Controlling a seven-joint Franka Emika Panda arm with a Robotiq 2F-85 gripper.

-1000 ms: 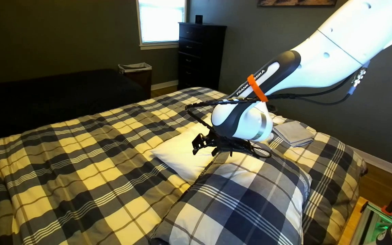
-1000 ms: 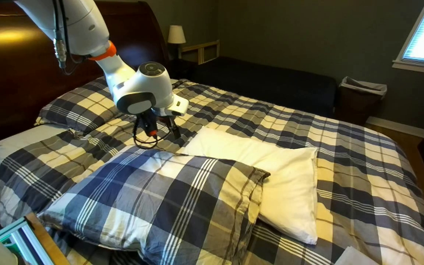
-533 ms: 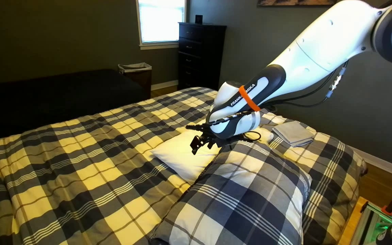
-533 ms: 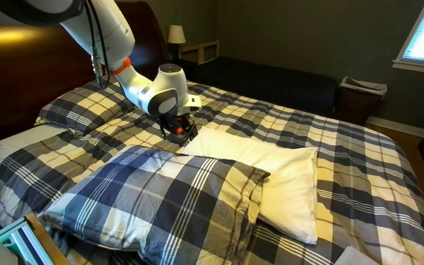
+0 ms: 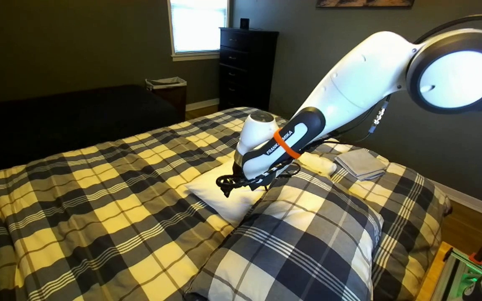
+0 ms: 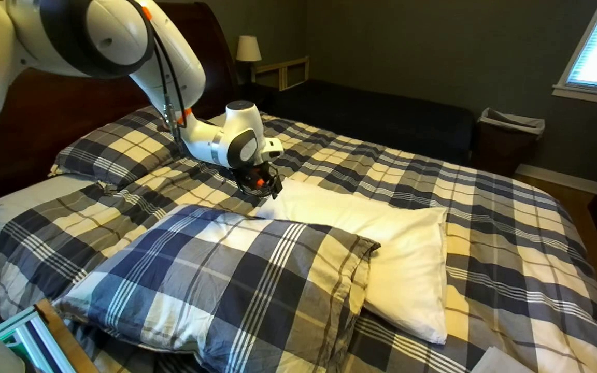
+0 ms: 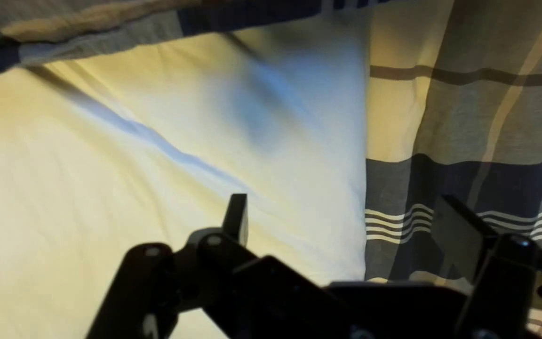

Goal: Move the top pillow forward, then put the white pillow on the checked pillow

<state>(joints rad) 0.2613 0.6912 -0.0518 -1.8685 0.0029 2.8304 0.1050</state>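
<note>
- Headboard (image 6: 60,109) of dark wood rises beyond the checked pillow (image 6: 215,290) and to its left in an exterior view.
- A second plaid pillow (image 6: 119,150) lies beyond the checked pillow, also to its left.
- The checked pillow itself lies plump on the plaid bedspread (image 6: 516,248).
- The gripper (image 7: 344,219) hangs just past the checked pillow's far edge; in the wrist view its fingers (image 7: 457,235) stand wide apart, one seen against the white pillow (image 6: 397,233), the other against the bedspread. I cannot tell whether either touches the fabric.
- The white pillow lies along the far side of the checked pillow, reaching out to its right; the checked pillow's edge overlaps it.
- A grey cloth (image 6: 500,363) lies to the right of the checked pillow, apart from it.
- A bin (image 6: 500,147) stands well beyond the checked pillow, to its right.
</note>
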